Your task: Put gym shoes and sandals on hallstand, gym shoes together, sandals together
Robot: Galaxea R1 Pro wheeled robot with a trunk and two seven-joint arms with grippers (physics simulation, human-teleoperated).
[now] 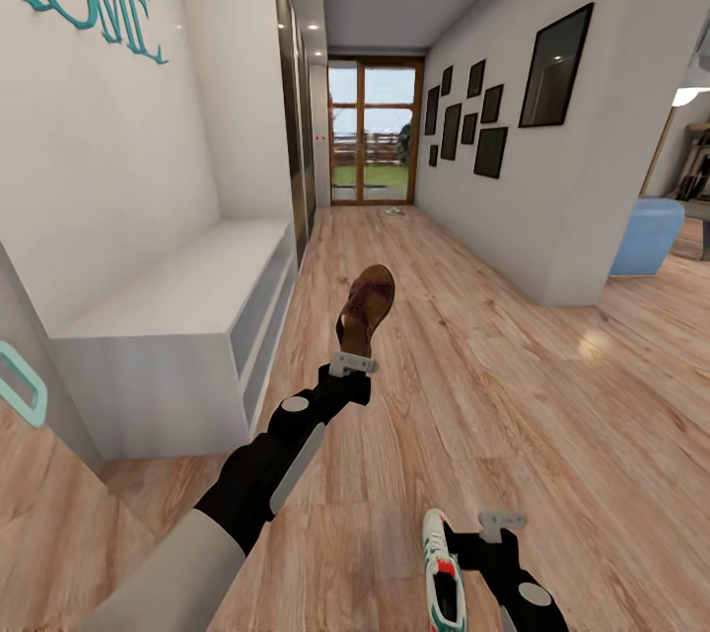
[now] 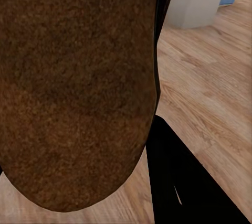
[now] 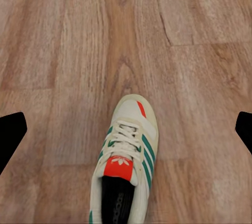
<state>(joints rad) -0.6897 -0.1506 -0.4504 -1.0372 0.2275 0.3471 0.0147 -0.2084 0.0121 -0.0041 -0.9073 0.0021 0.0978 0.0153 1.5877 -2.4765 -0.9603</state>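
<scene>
Sandal [image 1: 367, 309] pinched at its heel in our left gripper [image 1: 353, 363], right gripper [image 1: 490, 524] empty above a sneaker [image 1: 442, 578]: we hold the sandal up short of the white rack [image 1: 187, 292].

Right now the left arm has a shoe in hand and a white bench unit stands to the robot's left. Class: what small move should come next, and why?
Probably swing the left gripper toward the white bench unit and over its flat top. It grips a brown sandal in the air above the wood floor, short of the bench. The right gripper is empty above a gym shoe, which can wait.
</scene>
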